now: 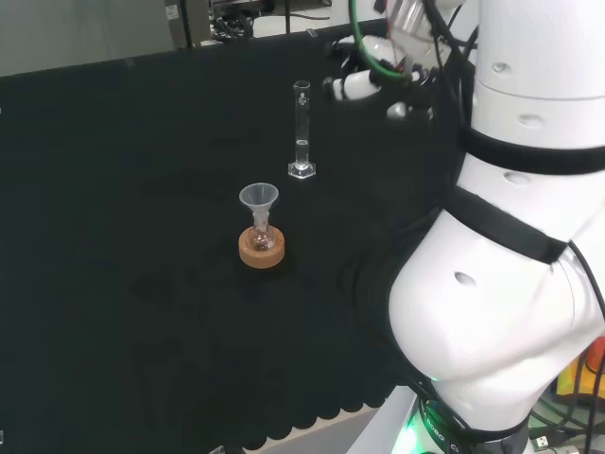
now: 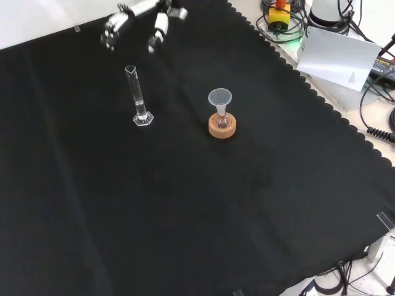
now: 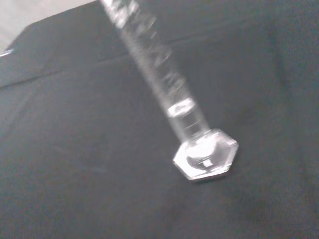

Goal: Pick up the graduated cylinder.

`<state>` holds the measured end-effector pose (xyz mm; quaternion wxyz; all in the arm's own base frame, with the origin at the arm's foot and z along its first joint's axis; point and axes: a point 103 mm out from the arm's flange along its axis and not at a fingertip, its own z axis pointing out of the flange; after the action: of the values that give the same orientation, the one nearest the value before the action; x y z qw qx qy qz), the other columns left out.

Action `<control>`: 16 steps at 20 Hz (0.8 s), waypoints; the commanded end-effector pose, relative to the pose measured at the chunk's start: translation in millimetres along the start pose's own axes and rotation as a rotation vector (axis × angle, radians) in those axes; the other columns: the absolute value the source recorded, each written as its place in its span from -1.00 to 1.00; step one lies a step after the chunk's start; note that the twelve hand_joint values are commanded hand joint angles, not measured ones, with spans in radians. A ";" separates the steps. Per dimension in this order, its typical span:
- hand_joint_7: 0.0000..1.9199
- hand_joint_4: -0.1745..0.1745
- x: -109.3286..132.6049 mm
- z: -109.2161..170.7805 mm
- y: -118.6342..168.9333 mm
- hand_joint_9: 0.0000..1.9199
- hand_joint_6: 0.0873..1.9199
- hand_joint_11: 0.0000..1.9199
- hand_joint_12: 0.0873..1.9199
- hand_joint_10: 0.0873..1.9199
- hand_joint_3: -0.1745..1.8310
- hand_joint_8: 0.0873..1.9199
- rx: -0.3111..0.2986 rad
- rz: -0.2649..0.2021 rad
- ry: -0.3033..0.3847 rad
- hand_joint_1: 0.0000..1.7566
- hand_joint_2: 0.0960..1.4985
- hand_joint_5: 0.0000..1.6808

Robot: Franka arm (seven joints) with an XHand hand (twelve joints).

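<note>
A clear graduated cylinder (image 1: 301, 130) with a hexagonal foot stands upright on the black cloth; the front view has the cylinder (image 2: 139, 95) left of centre. The wrist view looks down along the cylinder (image 3: 169, 94) to its foot, close and large. The black and white hand (image 2: 139, 21) hovers above and behind the cylinder in the front view, fingers hanging relaxed and apart, touching nothing. In the head view the hand (image 1: 364, 83) is to the right of the cylinder's top, clear of it.
A small round flask with a clear funnel (image 1: 259, 203) in its neck sits on a cork ring (image 1: 261, 250), nearer than the cylinder in the head view. In the front view the flask (image 2: 221, 117) stands right of the cylinder. Cables and a white sheet (image 2: 336, 55) lie beyond the cloth's scalloped edge.
</note>
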<state>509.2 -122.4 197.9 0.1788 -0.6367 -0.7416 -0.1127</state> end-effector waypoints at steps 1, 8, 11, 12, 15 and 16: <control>-0.78 0.01 10.1 70.6 30.1 -0.55 -1.00 -0.79 0.40 -0.43 -0.41 -0.45 -0.043 -0.180 0.239 -0.23 0.06 -0.59; -0.73 -0.04 -0.7 79.5 35.7 -0.50 -1.00 -0.77 0.38 -0.48 -0.32 -0.46 -0.092 -0.184 0.267 -0.05 -0.07 -0.56; -0.73 -0.05 -4.6 78.6 37.9 -0.52 -1.00 -0.78 0.39 -0.48 -0.28 -0.47 -0.114 -0.188 0.275 -0.02 -0.11 -0.56; -0.73 -0.06 -6.5 78.7 38.3 -0.52 -1.00 -0.78 0.39 -0.48 -0.27 -0.47 -0.118 -0.189 0.277 -0.01 -0.12 -0.55; -0.69 -0.09 -12.3 82.3 40.6 -0.48 -1.00 -0.77 0.38 -0.48 -0.24 -0.46 -0.111 -0.191 0.280 0.02 -0.16 -0.51; -0.68 -0.10 -13.3 84.1 41.3 -0.47 -1.00 -0.75 0.38 -0.48 -0.23 -0.45 -0.113 -0.191 0.290 0.03 -0.17 -0.50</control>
<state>537.7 -92.5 120.8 0.2311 -0.5521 -0.7601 -0.2530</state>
